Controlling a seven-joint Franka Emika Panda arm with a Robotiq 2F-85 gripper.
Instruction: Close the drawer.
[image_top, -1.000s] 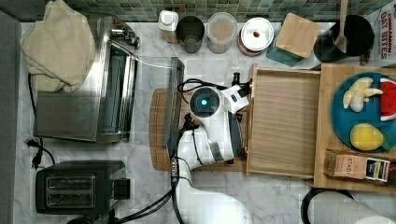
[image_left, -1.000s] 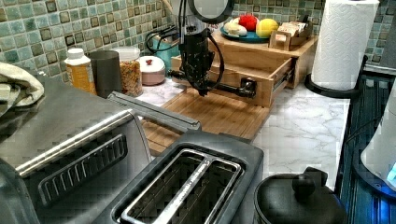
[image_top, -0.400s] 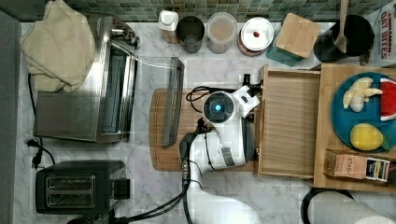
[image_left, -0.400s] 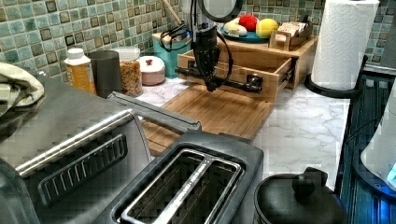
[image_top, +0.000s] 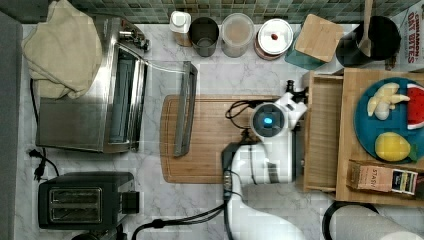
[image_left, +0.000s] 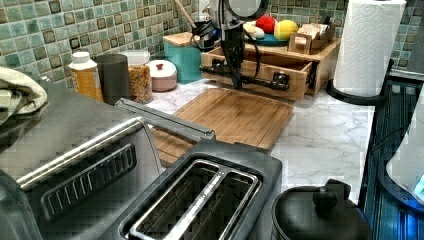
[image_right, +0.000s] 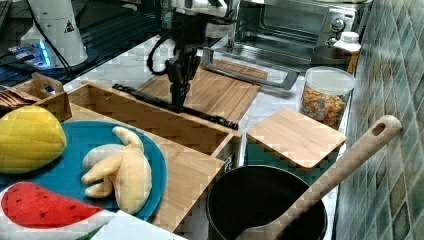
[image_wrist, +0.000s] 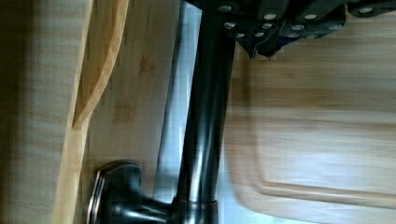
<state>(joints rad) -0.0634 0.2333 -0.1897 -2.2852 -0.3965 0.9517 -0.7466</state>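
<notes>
The drawer is a light bamboo tray that sticks out a short way from its wooden stand, on the top view's right. Its inside holds nothing that I can see. A dark metal bar handle runs along the drawer front. My gripper points down with its fingers together, its tips against that handle on the cutting-board side. In the top view my wrist covers the handle's middle.
A darker cutting board lies just before the drawer. The toaster oven's open door overhangs its far end. On the stand sits a blue plate of toy fruit. Jars, a square wooden lid, a black pot, a toaster and paper towels ring the counter.
The drawer has slid well into the stand, toward the top view's right. My gripper has travelled the same way, staying at the handle.
</notes>
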